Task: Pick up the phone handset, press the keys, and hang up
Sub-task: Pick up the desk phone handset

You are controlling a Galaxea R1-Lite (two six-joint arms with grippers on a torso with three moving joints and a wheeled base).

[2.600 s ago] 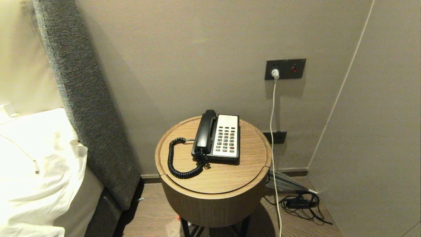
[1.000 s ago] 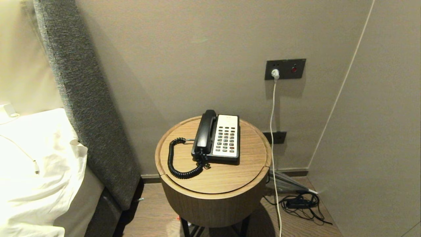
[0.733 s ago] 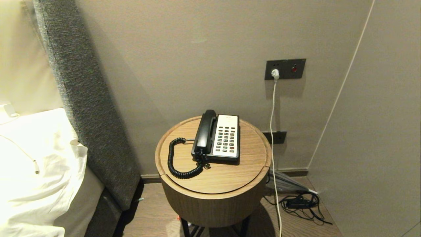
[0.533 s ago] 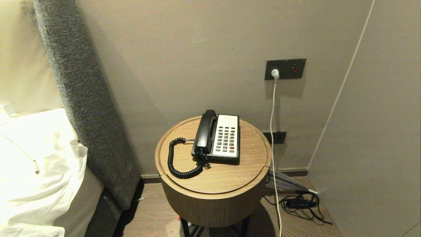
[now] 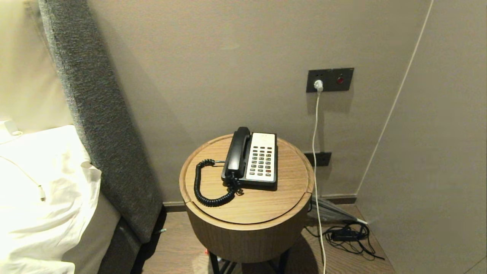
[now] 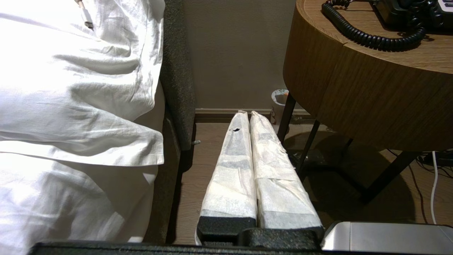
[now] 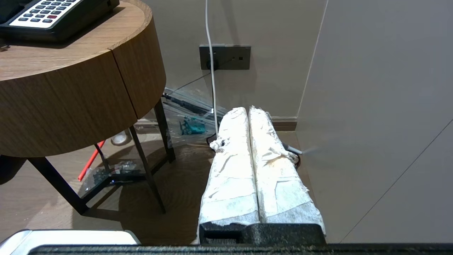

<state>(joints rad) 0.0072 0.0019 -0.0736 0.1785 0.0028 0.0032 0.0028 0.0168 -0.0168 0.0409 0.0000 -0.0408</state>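
On the round wooden side table (image 5: 266, 205), the phone base (image 5: 251, 161) sits toward the back edge, nearer the wall than the front rim. The phone handset (image 5: 236, 152) lies cradled along the base's left side, and the keys (image 5: 262, 160) fill the white faceplate to its right. The coiled cord (image 5: 207, 186) loops from the handset's near end across the left part of the tabletop, stopping short of the rim. But for the cord, the front of the top is bare wood, as is a strip along the right edge.

Left of the table stand the grey headboard panel (image 5: 99, 114) and the bed with white bedding (image 5: 42, 190); a gap of floor separates them from the table. To the right, a white cable (image 5: 315, 152) hangs from a wall socket plate (image 5: 329, 80) down to tangled wires on the floor.

The left gripper (image 6: 246, 114) hangs low beside the bed, just above the level of the table's left rim, its wrapped fingers pressed together and empty. The right gripper (image 7: 246, 109) hangs low off the table's right side, fingers likewise pressed together, holding nothing.
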